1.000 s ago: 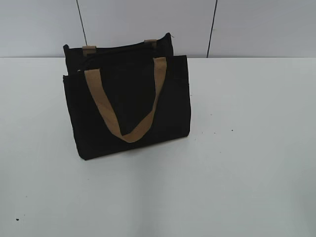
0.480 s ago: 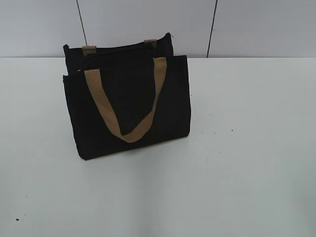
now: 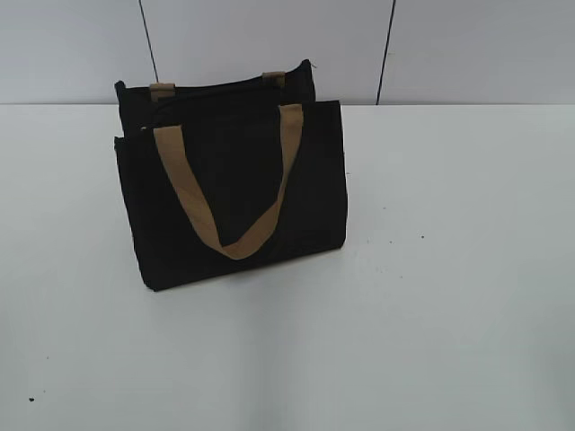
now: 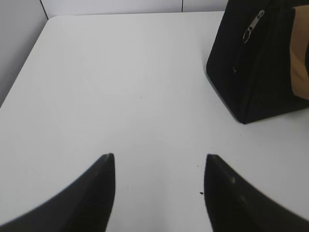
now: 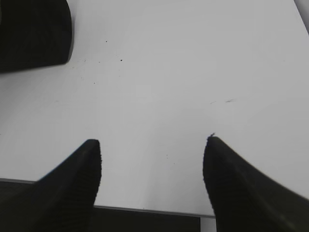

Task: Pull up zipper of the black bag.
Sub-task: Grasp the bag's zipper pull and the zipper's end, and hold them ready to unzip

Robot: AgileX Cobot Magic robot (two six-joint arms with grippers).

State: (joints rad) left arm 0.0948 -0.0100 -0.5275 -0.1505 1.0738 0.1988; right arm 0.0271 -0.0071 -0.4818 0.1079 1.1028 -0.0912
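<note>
The black bag (image 3: pixel 234 180) stands upright on the white table, left of centre in the exterior view, with a tan handle (image 3: pixel 229 202) hanging down its front. The zipper line (image 3: pixel 216 90) runs along its top edge. In the left wrist view the bag's end (image 4: pixel 256 67) is at the upper right, with the silvery pull tab (image 4: pixel 253 26) hanging near its top. My left gripper (image 4: pixel 159 157) is open and empty over bare table, well short of the bag. My right gripper (image 5: pixel 152 141) is open and empty; a corner of the bag (image 5: pixel 34 31) shows at the upper left. Neither gripper shows in the exterior view.
The white table (image 3: pixel 431 269) spreads around the bag. A pale wall (image 3: pixel 269 36) stands behind it. In the right wrist view the table's near edge (image 5: pixel 154 210) lies just below the jaws. Small dark specks dot the tabletop.
</note>
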